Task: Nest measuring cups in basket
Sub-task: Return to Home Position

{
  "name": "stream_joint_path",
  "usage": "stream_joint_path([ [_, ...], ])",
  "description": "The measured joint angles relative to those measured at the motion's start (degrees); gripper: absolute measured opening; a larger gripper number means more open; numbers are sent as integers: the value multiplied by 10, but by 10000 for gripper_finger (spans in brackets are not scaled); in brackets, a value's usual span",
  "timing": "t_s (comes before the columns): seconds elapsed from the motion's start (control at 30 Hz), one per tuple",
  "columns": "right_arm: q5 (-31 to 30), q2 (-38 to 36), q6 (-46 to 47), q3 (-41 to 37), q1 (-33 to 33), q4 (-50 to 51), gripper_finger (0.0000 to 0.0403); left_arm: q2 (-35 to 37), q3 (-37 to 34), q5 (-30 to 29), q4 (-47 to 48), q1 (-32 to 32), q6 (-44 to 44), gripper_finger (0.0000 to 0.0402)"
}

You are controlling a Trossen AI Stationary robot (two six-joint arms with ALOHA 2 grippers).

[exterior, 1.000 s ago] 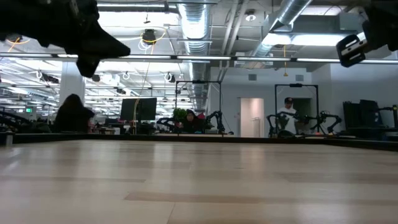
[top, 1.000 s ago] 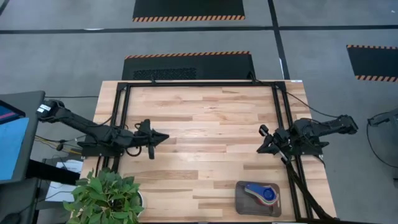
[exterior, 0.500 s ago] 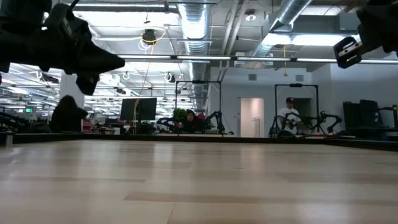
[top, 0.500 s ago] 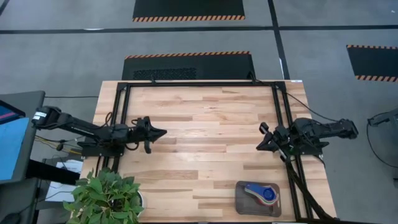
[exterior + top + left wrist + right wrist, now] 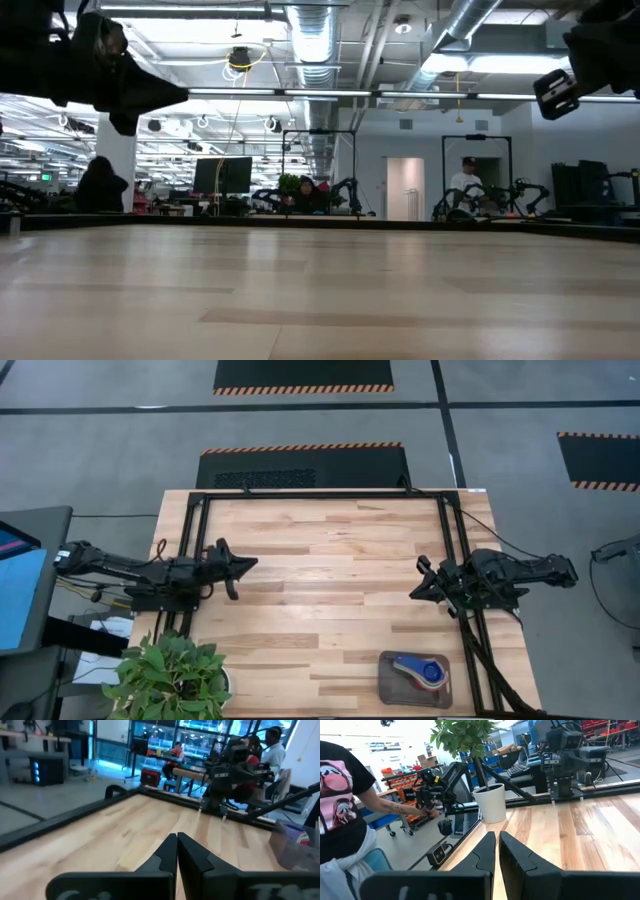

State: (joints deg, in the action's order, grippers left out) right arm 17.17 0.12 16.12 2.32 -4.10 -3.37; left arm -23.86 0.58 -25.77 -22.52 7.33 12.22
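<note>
**A:** Where are the cups [image 5: 428, 671]?

**B:** They are nested in one stack inside the basket [image 5: 388, 695]. The basket sits at the near edge of the table [image 5: 330, 610], toward the right corner. A blue cup shows on top and a reddish handle sticks out to one side. I can't tell the others apart.

**A:** Is anything else at that edge?

**B:** A potted plant [image 5: 170, 675], at the near left corner.

**A:** And the arms?

**B:** Both are farther back, about mid-table and well apart from the basket. The left gripper [image 5: 245, 563] hangs over the left side with its tips pointing toward the middle. Its jaws are clenched on nothing, and its wrist view shows the two fingers [image 5: 167, 851] lying flat against each other.

**A:** The right one?

**B:** The right gripper [image 5: 415, 592] is at the right side, just inside the black frame [image 5: 320, 494], and faces the left one. It is slightly open and empty, fingers [image 5: 486, 851] a little apart.

**A:** And beyond the table?

**B:** In the right wrist view a person in a black shirt [image 5: 340, 790] stands off the table's left side, past the plant. In the low view, far across the room, there are more arm rigs and a person in white [image 5: 465, 180].
</note>
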Motion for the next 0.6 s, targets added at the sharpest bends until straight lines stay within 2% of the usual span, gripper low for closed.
stream_joint_path([
  [0.23,-11,0,-1,-18,40,-11,49,15,0,-2,17,0,-7,0],
  [0.37,35,0,-49,-18,69,-23,49,15,-1,-2,49,0,-6,0],
  [0.6,43,0,-52,-19,91,-11,49,15,-1,-3,137,0,-5,0],
])
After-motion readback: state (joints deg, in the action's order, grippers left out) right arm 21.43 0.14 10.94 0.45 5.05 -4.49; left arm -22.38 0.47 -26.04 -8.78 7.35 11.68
